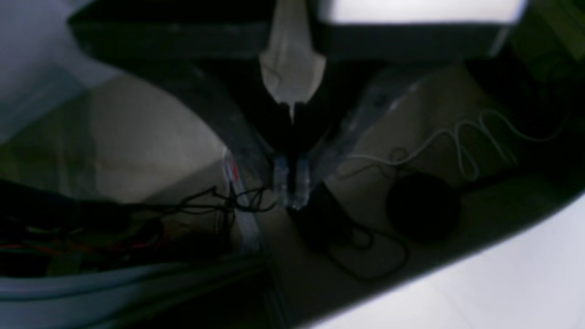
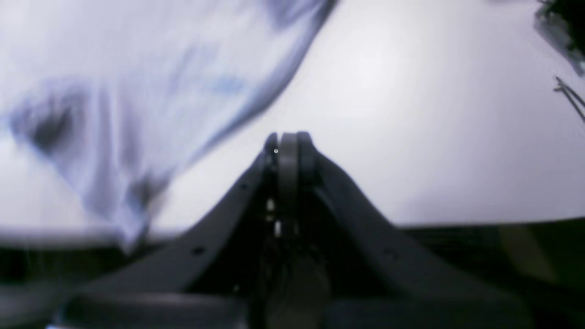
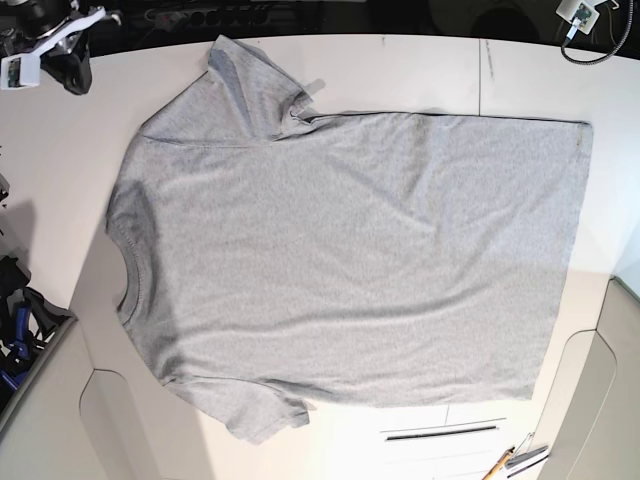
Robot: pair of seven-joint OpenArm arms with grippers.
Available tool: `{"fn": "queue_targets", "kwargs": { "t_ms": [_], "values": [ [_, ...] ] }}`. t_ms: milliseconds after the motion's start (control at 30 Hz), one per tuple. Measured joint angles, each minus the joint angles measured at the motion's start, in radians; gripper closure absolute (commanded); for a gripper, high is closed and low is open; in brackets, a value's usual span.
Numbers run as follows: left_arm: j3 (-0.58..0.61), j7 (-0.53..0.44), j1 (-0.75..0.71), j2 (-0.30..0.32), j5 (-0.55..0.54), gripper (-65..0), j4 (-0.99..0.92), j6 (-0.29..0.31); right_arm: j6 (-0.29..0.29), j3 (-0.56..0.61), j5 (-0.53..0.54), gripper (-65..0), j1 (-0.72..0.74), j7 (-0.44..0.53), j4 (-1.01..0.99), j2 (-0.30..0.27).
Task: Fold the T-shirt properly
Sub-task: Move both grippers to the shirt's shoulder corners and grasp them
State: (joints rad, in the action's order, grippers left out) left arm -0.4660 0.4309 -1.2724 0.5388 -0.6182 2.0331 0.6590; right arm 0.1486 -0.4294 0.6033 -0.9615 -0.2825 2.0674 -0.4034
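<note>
Left of the right gripper (image 2: pixel 288 137) (jaws closed) lies the T-shirt (image 2: pixel 137 82).

Base view is bright and evenly lit from above, pretty sharp, with soft shadows along the T-shirt (image 3: pixel 350 260) folds and a bit of washout on the white desk (image 3: pixel 420 70). Left wrist view is super dim and murky, everything soft. Right wrist view is overexposed, the cloth smeared with blur, glare on the desk, dark bottom edge.
</note>
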Motion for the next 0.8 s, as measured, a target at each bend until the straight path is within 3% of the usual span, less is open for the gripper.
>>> {"fn": "queue_targets", "kwargs": {
  "t_ms": [33,200,300,400,433,500,567,700,800],
  "values": [
    [-0.02,-0.002,0.019,-0.006,-0.024,0.0,0.002,0.029,0.006,-0.02,0.039,0.0,0.046,-0.016,-0.014,0.03],
    [-0.045,-0.006,0.105,0.0,-0.045,0.0,0.006,0.03,0.032,-0.055,0.166,0.0,0.237,-0.048,-0.146,0.187],
    [-0.044,0.019,0.149,-0.007,-0.045,0.0,0.004,0.031,0.028,-0.053,0.16,0.0,0.315,-0.083,-0.229,0.238],
    [-0.044,0.049,0.187,-0.004,-0.046,0.0,0.005,0.031,0.021,-0.053,0.067,0.0,0.36,-0.093,-0.259,0.249],
    [-0.044,0.058,0.192,-0.005,-0.045,0.0,0.005,0.031,0.02,-0.053,0.042,-2.3,0.363,-0.093,-0.259,0.249],
    [-0.044,0.06,0.193,-0.005,-0.045,0.0,0.005,0.031,0.022,-0.053,0.019,-20.8,0.368,-0.093,-0.258,0.249],
    [-0.044,0.06,0.193,-0.005,-0.056,0.0,0.005,0.031,0.024,-0.052,-0.005,-34.5,0.373,-0.093,-0.259,0.249],
    [-0.044,0.06,0.198,-0.005,-0.084,0.0,0.005,0.031,0.023,-0.053,-0.028,-37.3,0.394,-0.096,-0.259,0.249],
    [-0.044,0.059,0.207,-0.004,-0.084,-10.8,0.005,0.031,0.029,-0.052,-0.024,-37.3,0.441,-0.143,-0.274,0.249]
  ]
}}
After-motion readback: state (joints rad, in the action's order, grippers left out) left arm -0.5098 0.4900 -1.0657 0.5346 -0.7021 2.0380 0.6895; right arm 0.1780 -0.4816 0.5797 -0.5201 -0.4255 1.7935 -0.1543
